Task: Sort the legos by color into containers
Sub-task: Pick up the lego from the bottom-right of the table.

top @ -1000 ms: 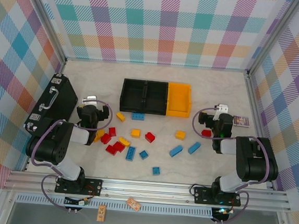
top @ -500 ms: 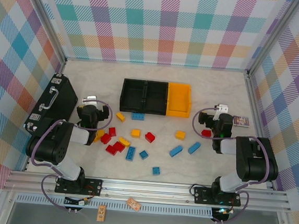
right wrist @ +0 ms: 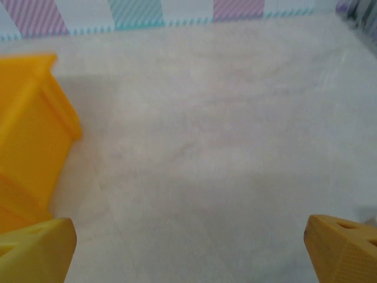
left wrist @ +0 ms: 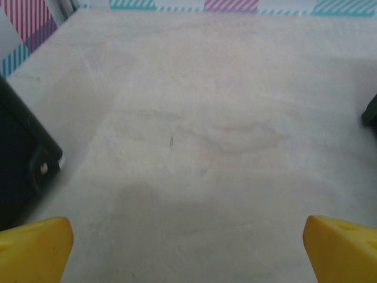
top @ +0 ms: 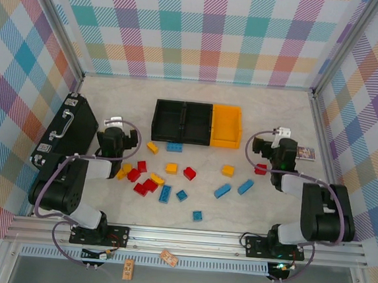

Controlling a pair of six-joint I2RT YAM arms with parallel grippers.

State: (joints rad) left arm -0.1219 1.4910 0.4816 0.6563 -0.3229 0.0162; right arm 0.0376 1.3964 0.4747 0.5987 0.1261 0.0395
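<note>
Red, yellow and blue legos lie scattered on the table's middle: a red cluster [top: 144, 184], a yellow brick [top: 171, 168], a blue brick [top: 174, 147]. One red brick [top: 261, 168] sits just beside my right arm. Behind them stand two black bins [top: 170, 103] [top: 199, 105] and a yellow-orange bin [top: 224, 143] [right wrist: 29, 130] in a row. My left gripper [top: 113, 135] [left wrist: 188, 247] is open over bare table, left of the bricks. Right of the yellow-orange bin, my right gripper [top: 276, 146] [right wrist: 188, 247] is open too, with nothing between its fingers.
A black briefcase [top: 64, 130] [left wrist: 20, 171] lies at the left wall, close to my left gripper. A small picture card [top: 305, 152] rests right of my right gripper. Checkered walls close in the table on three sides.
Both grippers have stayed about where they were. The bricks and bins have not moved.
</note>
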